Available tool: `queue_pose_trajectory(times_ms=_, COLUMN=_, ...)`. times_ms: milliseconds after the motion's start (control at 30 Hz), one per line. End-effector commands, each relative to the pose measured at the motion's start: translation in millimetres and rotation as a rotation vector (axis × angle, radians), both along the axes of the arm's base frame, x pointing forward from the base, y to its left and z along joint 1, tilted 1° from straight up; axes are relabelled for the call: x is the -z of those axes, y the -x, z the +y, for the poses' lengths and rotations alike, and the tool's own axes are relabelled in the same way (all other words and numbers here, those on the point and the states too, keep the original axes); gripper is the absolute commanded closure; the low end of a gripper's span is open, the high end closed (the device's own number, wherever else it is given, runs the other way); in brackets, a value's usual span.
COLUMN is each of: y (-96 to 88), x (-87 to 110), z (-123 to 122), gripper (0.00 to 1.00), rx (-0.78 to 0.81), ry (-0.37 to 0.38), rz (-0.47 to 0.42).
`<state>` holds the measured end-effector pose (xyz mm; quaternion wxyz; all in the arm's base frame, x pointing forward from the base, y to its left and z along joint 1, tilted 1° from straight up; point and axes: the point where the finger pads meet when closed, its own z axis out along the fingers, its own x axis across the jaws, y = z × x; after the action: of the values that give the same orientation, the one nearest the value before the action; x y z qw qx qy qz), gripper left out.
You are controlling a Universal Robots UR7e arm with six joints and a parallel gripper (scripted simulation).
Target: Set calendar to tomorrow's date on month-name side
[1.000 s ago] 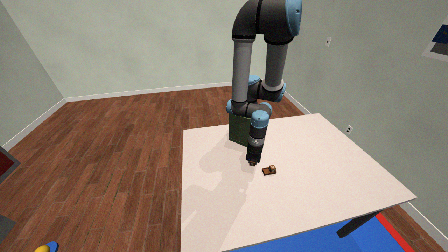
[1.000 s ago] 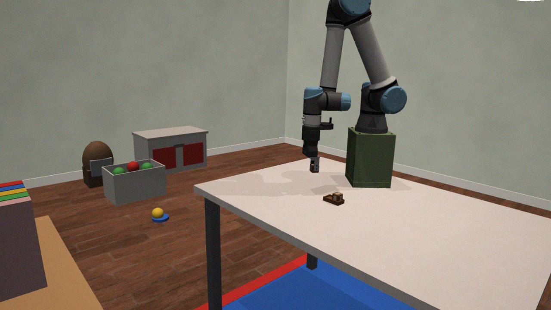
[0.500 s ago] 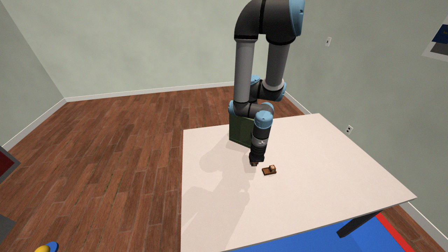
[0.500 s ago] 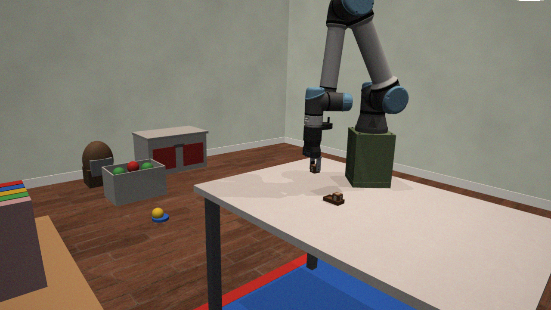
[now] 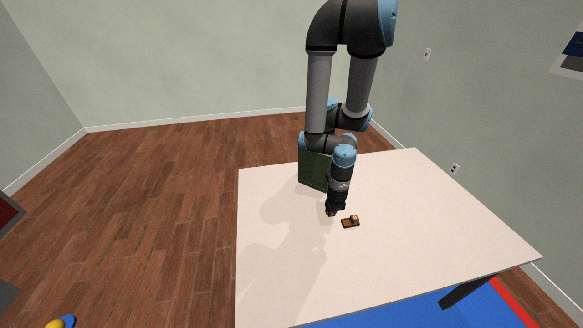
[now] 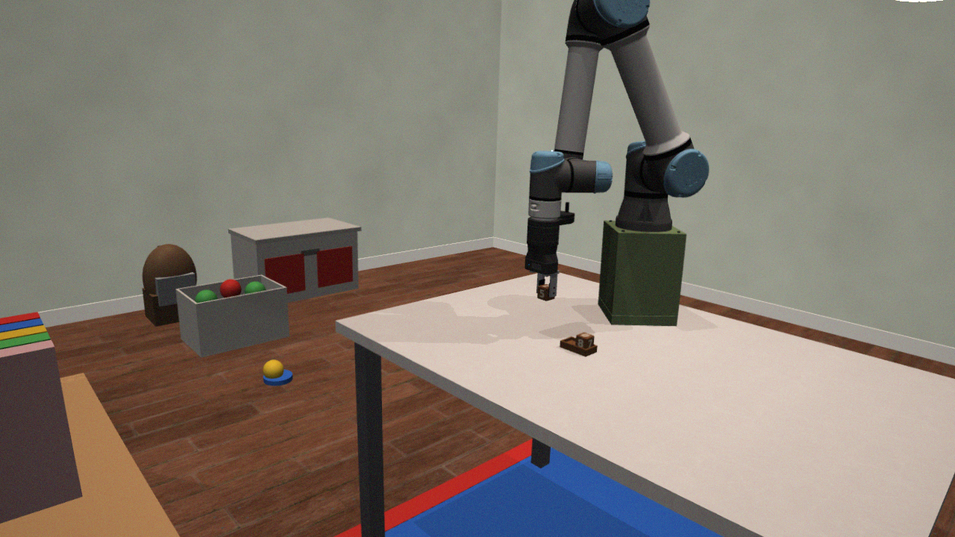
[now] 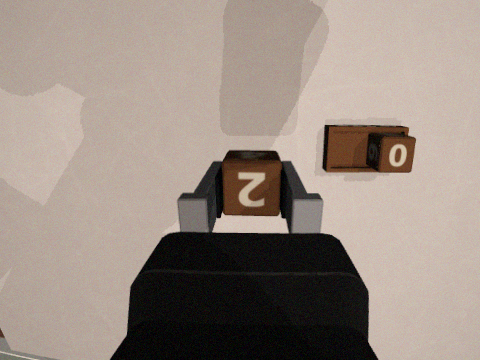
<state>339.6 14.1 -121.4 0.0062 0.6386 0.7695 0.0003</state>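
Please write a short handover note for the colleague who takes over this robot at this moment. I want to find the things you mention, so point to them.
Gripper [image 5: 331,212] [image 6: 546,288] [image 7: 251,178]: shut on one cube [image 6: 545,293] [image 7: 251,188], held above the table beside the tray.
Tray [image 5: 345,222] [image 6: 571,345] [image 7: 347,149]: on the table; the other cube [image 5: 354,219] [image 6: 585,341] [image 7: 397,155] is in one end, 0 on top.
Done: one cube is out of the tray.
Left: check tomorrow's digits, put the held cube beside the other, flat and upright, let go. Month's name: I cannot read it.
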Motion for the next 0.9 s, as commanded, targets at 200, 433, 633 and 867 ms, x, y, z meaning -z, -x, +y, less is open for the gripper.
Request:
queue_pose_trajectory(times_ms=200, y=-2.0, x=0.0, z=0, gripper=0.40, rx=-0.006, ry=0.000, rz=-0.003)
queue_pose_trajectory(times_ms=433, y=-2.1, x=2.3, z=0, gripper=0.40, rx=-0.006, ry=0.000, rz=-0.002)
queue_pose_trajectory(times_ms=633, y=-2.8, x=10.8, z=-1, gripper=0.40, rx=-0.006, ry=0.000, rz=-0.003)
queue_pose_trajectory(times_ms=867, y=-2.8, x=23.5, z=-1, gripper=0.40, rx=-0.005, ry=0.000, rz=-0.003)
